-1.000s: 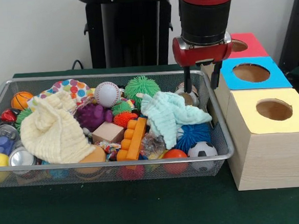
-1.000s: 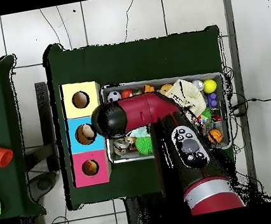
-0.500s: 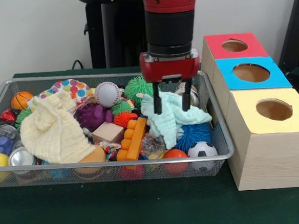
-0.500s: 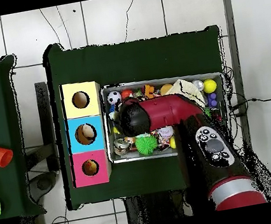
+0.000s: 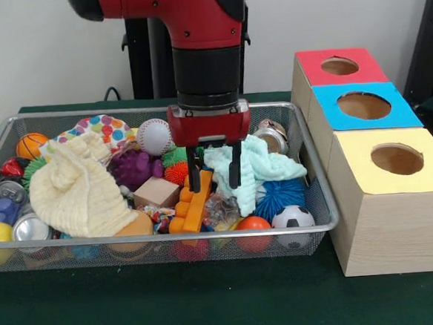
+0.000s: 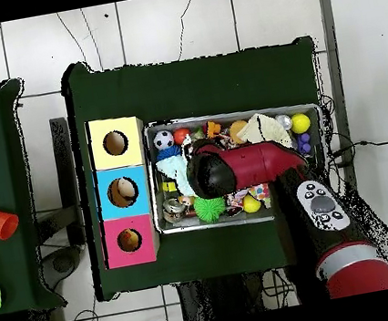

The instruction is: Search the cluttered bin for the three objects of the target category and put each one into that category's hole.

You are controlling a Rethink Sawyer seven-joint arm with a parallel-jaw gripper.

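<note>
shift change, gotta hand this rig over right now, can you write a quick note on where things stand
Gripper: open, empty, hanging over the middle of the wire bin, fingers pointing down between the orange block and the mint cloth.
Boxes: the red, blue and yellow hole boxes stand beside the bin. The overhead view shows something pale inside the blue hole; the other two look dark.
Bin: full of clutter, including the baseball, soccer ball, cream cloth, purple toy and blue spiky ball.
Done: possibly one item dropped in blue.
Left: pick the remaining target items; nothing is gripped now.
</note>
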